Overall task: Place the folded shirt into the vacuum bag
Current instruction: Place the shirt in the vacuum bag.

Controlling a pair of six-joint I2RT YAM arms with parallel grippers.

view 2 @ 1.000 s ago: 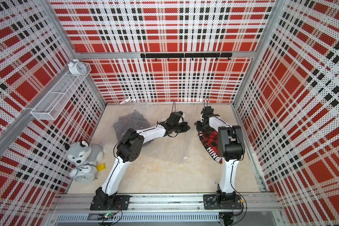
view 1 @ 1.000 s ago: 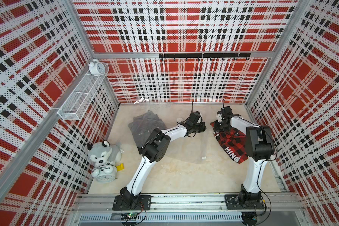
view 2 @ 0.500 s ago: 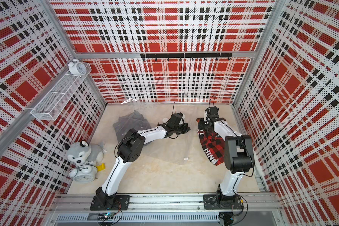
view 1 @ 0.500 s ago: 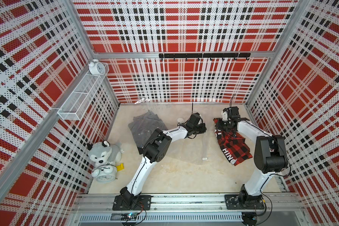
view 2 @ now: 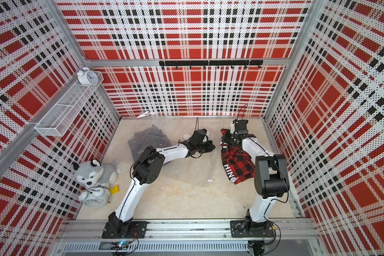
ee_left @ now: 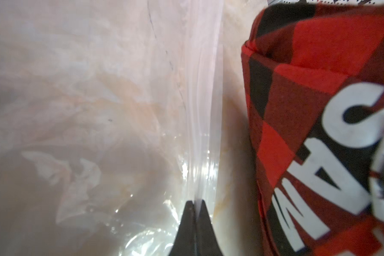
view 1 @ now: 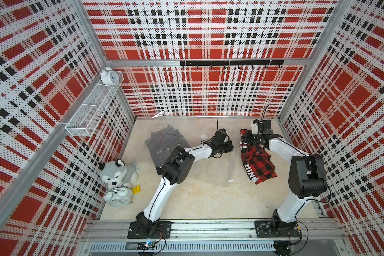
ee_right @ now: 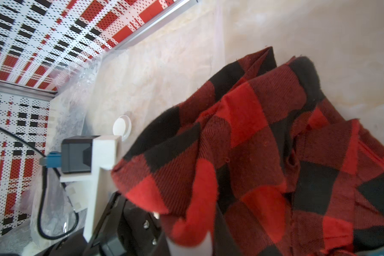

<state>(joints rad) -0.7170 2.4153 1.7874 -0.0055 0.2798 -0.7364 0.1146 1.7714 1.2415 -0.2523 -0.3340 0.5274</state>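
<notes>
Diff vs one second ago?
The right arm swung its elbow outward to its right, and the right gripper drew the far end of the red plaid shirt slightly farther back. No new grasp or release. The left gripper stayed shut on the edge of the vacuum bag.

Rumpled plaid shirt (view 1: 258, 165) lies beside clear vacuum bag (view 1: 211, 171).

At the lower left of a top view, a plush husky (view 1: 116, 172) sits touching a white alarm clock (view 1: 119, 198), and higher up a second clock (view 1: 108, 76) stands in a wire basket (view 1: 91, 110).
</notes>
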